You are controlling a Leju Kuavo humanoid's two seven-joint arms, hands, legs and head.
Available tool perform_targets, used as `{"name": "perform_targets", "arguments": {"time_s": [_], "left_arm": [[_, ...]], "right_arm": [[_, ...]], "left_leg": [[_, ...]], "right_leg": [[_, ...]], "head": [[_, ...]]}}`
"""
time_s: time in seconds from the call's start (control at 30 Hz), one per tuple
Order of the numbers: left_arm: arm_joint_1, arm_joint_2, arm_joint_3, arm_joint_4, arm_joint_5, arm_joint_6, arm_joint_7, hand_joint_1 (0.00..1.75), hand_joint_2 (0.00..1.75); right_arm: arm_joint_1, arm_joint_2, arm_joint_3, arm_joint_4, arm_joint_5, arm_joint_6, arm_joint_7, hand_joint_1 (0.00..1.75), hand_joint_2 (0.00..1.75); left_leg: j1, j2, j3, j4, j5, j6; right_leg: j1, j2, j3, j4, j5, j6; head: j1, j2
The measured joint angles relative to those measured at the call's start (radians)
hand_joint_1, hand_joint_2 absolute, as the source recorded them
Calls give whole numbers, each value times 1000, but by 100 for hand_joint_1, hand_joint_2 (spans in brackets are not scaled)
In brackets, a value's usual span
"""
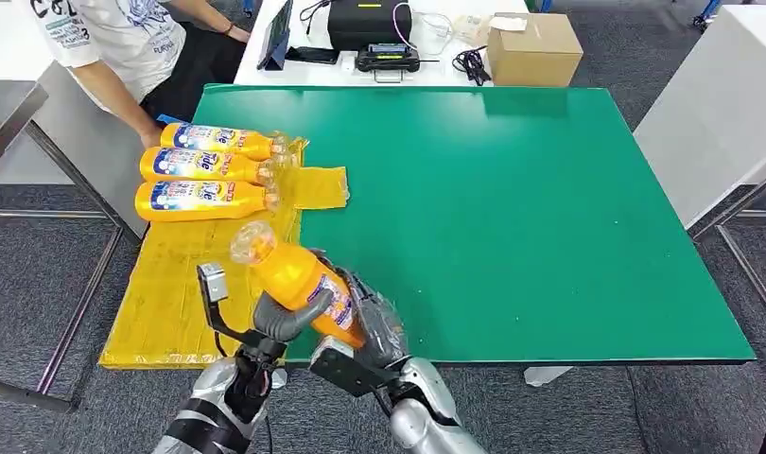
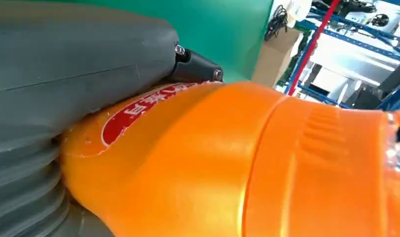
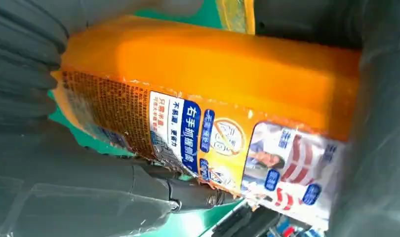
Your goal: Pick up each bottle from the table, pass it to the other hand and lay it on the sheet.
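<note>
Mid-handover. Bottle (image 1: 299, 280) is off the table, tilted, clear cap end up and away from both hands, base down toward the right hand (image 1: 370, 326).

Left hand (image 1: 280, 320) wraps the bottle's mid-body from the left; thumb lies over the upward-facing label side. Left wrist view: bottle (image 2: 213, 163) pressed tight against the palm cover, so that hand has it.

Right hand cups the lower labelled part from the right. Right wrist view: fingers (image 3: 139, 192) lie along the label, bottle (image 3: 213, 84) against the palm. Looks like both hands hold it at once; can't tell which carries the load.

Handling, my read:
- Rigid moulded plastic, glossy, so slippery under hard fingers. The label film looks shiny and wrinkled at its edge and may slide on the body.
- Probably full, so moderately heavy, weight toward the base.
- Flattened body: grip across the broad faces, mid-body, near the balance point.
- Skip the neck and cap: narrow, and it would swing.
- Not fragile; a drop would more likely roll than break.

Sheet (image 1: 171, 312) is left of the left hand and beyond it. Three bottles (image 1: 204, 168) already lie on its far end in a row; free space sits nearer the hand.
</note>
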Motion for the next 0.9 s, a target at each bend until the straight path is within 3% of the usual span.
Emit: {"name": "perform_targets", "arguments": {"time_s": [0.2,0.37,0.63,0.9], "left_arm": [[0,-5,20,-60,-140,184,-84,175,175],[-2,-6,40,-96,-188,241,-107,175,175],[-56,8,52,-124,-810,780,-267,175,175],[-118,33,90,-66,-1067,929,-263,175,175]], "right_arm": [[40,0,-24,-158,-24,-55,5,0,0],[64,0,-26,-276,-24,-75,4,0,0],[89,0,-3,-456,-86,-113,-63,0,0],[89,-1,21,-556,-126,-130,-95,0,0]], "left_leg": [[0,0,0,0,0,0],[0,0,0,0,0,0],[0,0,0,0,0,0],[0,0,0,0,0,0]], "right_leg": [[0,0,0,0,0,0],[0,0,0,0,0,0],[0,0,0,0,0,0],[0,0,0,0,0,0]], "head": [[0,0],[0,0],[-1,0],[0,0]]}}
